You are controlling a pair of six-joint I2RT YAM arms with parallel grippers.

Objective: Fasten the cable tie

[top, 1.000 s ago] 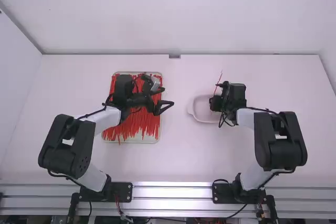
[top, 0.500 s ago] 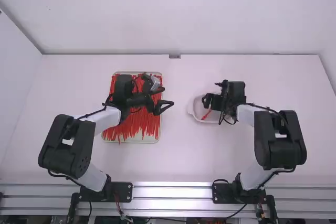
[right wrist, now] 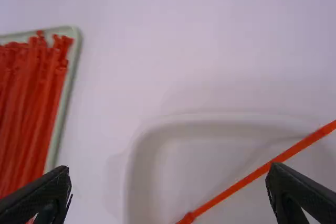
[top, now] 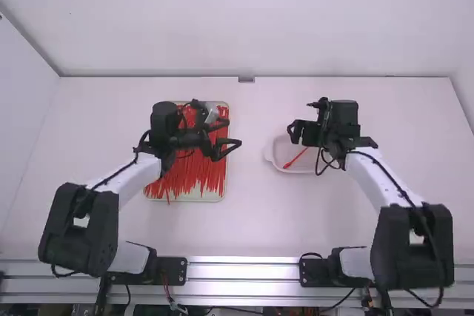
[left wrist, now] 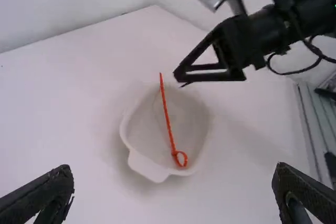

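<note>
White tabletop (top: pixel 370 109): right claw (top: pixel 296 132), wide open and empty, has dropped the tie (left wrist: pixel 169 121) into the bowl (left wrist: pixel 144 166).

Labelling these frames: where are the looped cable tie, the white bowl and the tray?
looped cable tie (left wrist: pixel 168 119), left wrist view, middle of its strap.
white bowl (left wrist: pixel 140 164), left wrist view, outer wall.
tray (right wrist: pixel 66 98), right wrist view, its rim.
</note>
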